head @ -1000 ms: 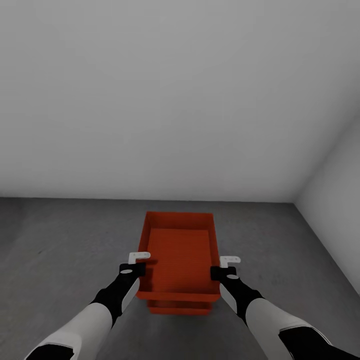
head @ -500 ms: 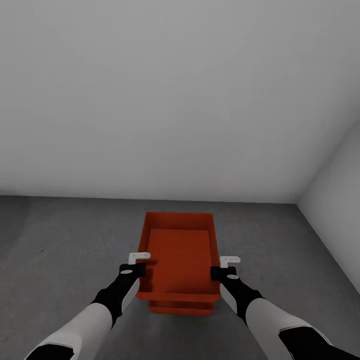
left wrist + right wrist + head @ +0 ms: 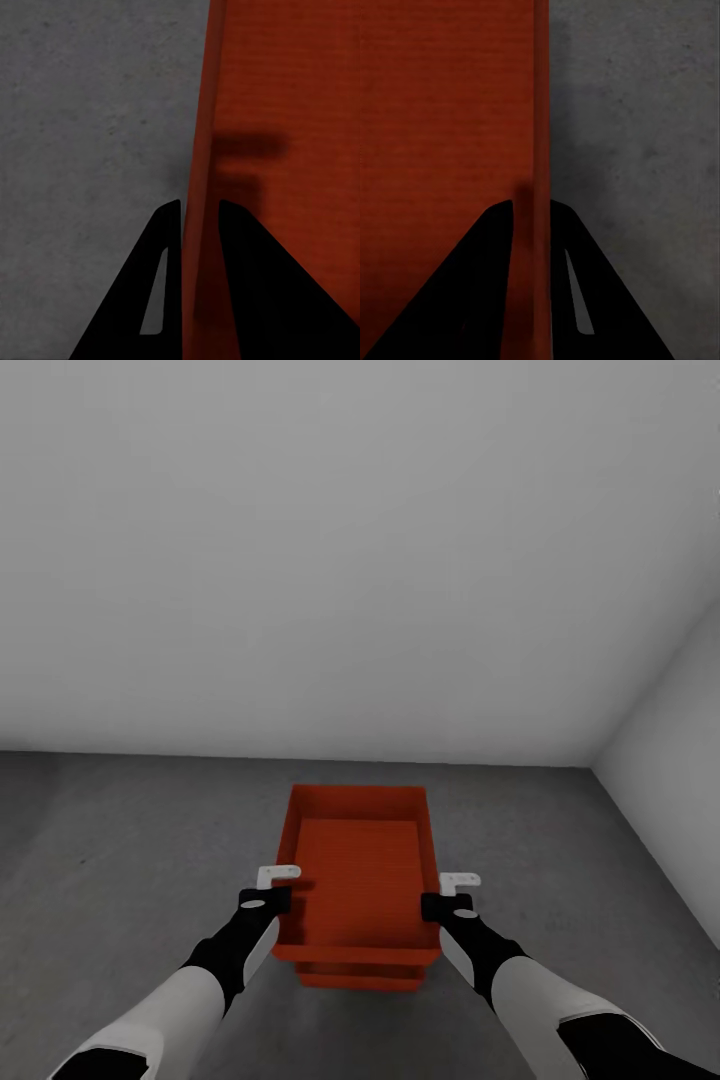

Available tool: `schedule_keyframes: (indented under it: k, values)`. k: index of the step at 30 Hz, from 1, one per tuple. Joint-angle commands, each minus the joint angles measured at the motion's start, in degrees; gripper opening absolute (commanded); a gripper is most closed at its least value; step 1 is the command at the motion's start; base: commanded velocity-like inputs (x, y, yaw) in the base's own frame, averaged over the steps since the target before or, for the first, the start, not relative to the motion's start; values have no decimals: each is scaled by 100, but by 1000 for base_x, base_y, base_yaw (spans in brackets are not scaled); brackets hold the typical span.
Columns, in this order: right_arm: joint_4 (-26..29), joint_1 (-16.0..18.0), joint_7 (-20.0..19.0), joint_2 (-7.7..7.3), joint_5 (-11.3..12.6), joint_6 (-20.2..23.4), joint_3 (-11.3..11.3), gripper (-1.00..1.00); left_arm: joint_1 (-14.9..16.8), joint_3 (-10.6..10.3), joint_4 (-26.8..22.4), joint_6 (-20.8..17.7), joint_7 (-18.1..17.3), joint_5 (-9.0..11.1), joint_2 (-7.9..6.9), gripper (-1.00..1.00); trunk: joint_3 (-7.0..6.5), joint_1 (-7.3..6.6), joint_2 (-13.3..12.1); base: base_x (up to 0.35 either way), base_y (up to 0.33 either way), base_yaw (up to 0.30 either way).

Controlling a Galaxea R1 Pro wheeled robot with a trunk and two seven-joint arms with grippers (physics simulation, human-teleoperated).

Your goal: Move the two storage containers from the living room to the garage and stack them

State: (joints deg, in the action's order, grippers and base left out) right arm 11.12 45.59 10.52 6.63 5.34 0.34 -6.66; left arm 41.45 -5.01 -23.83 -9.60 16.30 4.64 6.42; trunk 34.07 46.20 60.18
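Observation:
Two orange-red storage containers sit one over the other on the dark grey garage floor (image 3: 120,840). The upper container (image 3: 360,860) covers most of the lower container (image 3: 360,978), whose near edge peeks out beneath. My left gripper (image 3: 282,888) is shut on the upper container's left wall (image 3: 201,150), with one finger on each side. My right gripper (image 3: 443,895) is shut on its right wall (image 3: 540,112) the same way. Whether the upper container rests on the lower one or hangs just above it, I cannot tell.
A plain white-grey wall (image 3: 350,560) stands just beyond the containers. A second wall (image 3: 680,760) meets it at a corner on the right. Bare floor spreads to the left and right of the stack.

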Motion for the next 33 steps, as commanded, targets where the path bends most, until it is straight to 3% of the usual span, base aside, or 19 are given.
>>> schedule_keyframes:
  k: [1, 15, 33]
  values:
    - [22, 3, 258, -13, -42, -175, 86, -100, 3, 35, -3, -42, 66, 494, -11, -100, 4, 0, 3, 0, -43, 0]
    - [22, 3, 506, -4, -55, -166, 86, -100, 3, 36, -6, -41, 66, 494, -16, -100, 4, 0, 3, 0, -6, -122]
    - [20, 3, 529, 3, -68, -174, 86, -100, 3, 37, 1, -42, 66, 494, -17, -100, 4, 0, 3, 0, 0, -8]
